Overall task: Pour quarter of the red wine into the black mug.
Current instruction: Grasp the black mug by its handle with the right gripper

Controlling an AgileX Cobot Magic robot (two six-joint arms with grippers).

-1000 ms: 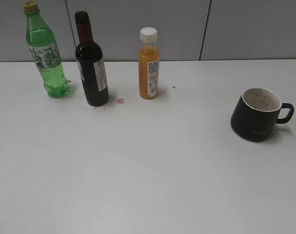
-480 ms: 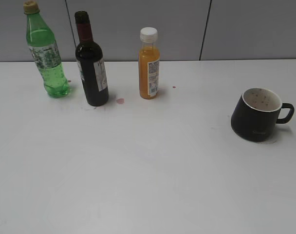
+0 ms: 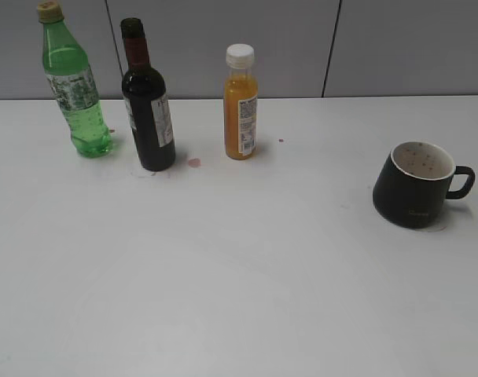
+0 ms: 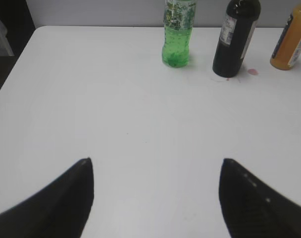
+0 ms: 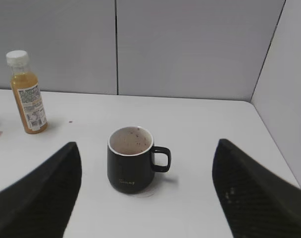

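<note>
The red wine (image 3: 147, 110) stands upright on the white surface (image 3: 239, 267), at about 10 o'clock in the exterior view, near the back edge. It is a dark glass bottle with a dark red foil on the neck and a white label on its side. A green plastic bottle (image 3: 71, 86) stands just beside it toward 9 o'clock, and an orange juice bottle (image 3: 240, 104) with a white cap stands near it toward 3 o'clock; none of the three touch. A small pink spot (image 3: 194, 163) lies on the surface just by the foot of the wine.

The black mug (image 3: 416, 184) sits upright well apart from the bottles, at about 3 o'clock in the exterior view, its loop handle pointing toward 3 o'clock. Its inside is white with dark specks, and the rim is white.

In the left wrist view the left gripper (image 4: 155, 193) hangs above bare surface with its jaws wide apart, holding nothing; the wine (image 4: 236, 37) is at about 1 o'clock from it, well apart. In the right wrist view the right gripper (image 5: 145, 191) also has its jaws wide apart and empty, with the mug (image 5: 130, 159) between them toward 12 o'clock, not touched.
</note>
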